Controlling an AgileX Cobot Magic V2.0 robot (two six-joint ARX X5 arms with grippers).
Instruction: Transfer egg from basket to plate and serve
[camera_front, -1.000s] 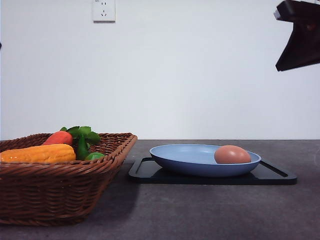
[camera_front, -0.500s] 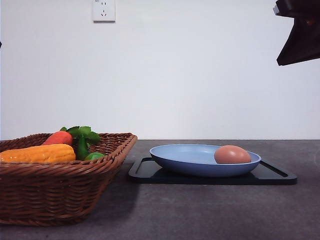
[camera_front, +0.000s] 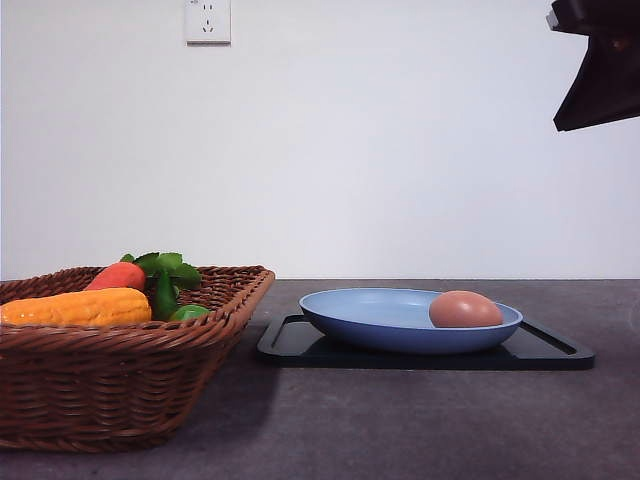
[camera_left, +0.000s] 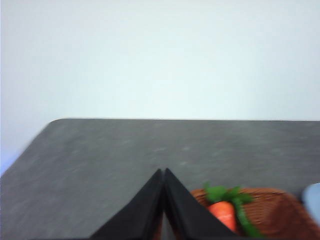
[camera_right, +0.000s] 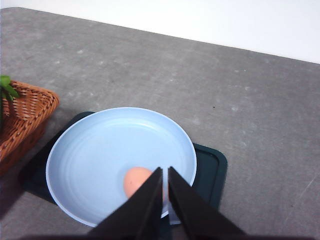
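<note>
egg (camera_front: 465, 309) in plate (camera_front: 375, 315), long axis sideways, below and to the left of right gripper (camera_right: 165, 172), nearly closed, empty; left gripper (camera_left: 164, 172) clenched over basket (camera_front: 120, 385).

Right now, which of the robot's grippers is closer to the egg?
The right one. The right gripper hangs higher than and to the right of the egg on the plate. The left gripper is over by the basket, away from the egg.

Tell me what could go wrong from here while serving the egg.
1. The egg lies loose near the plate's right rim, so it could roll off if the plate tips.
2. The plate only rests on the black tray; it might slide when carried.
3. The basket stands close beside the tray and could get bumped.
</note>
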